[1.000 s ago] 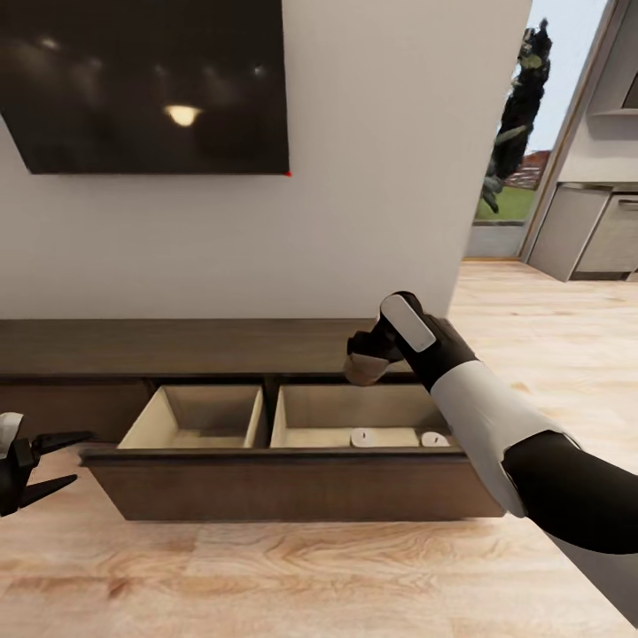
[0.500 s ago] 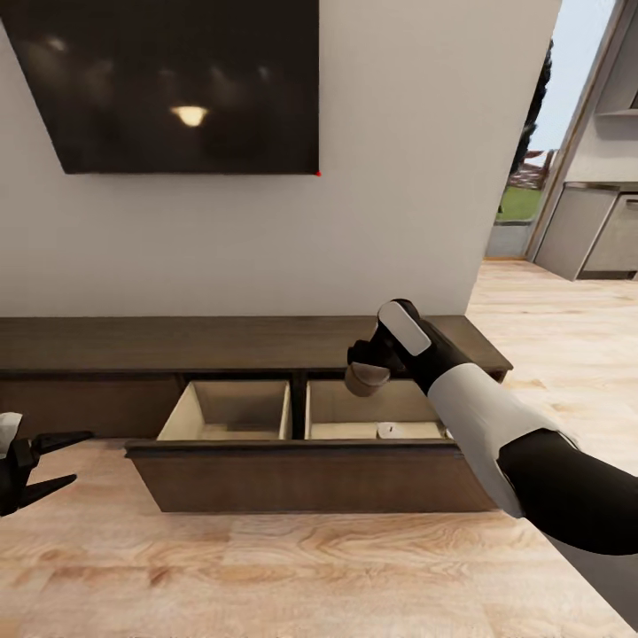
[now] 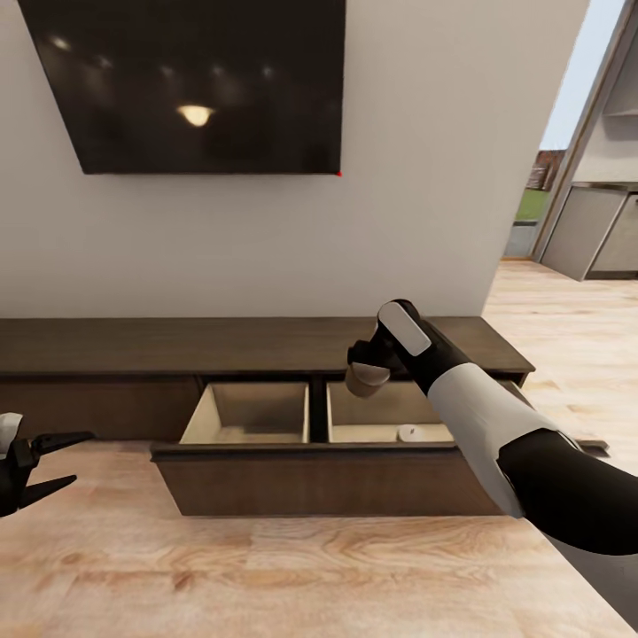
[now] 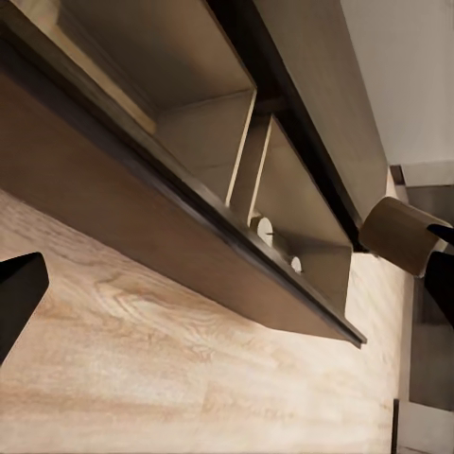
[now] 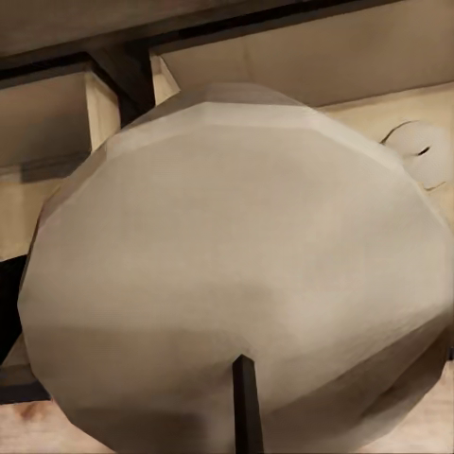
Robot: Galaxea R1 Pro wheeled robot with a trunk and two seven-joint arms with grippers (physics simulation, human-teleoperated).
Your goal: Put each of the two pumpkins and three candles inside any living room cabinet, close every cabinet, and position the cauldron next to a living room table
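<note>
I was driving through a home, in its living room. A black wall-mounted TV (image 3: pixel 190 84) hung on the plain white wall above and to the left of my right gripper (image 3: pixel 365 368), and a long low dark-brown cabinet (image 3: pixel 266 347) ran along that wall just behind and beneath it, its drawer (image 3: pixel 328 478) pulled out to show pale wood compartments. Light wood plank floor (image 3: pixel 292 576) lay below both grippers. Far off to the right of the right gripper, grey kitchen units (image 3: pixel 598 235) stood past an opening with sky and greenery beyond it.
</note>
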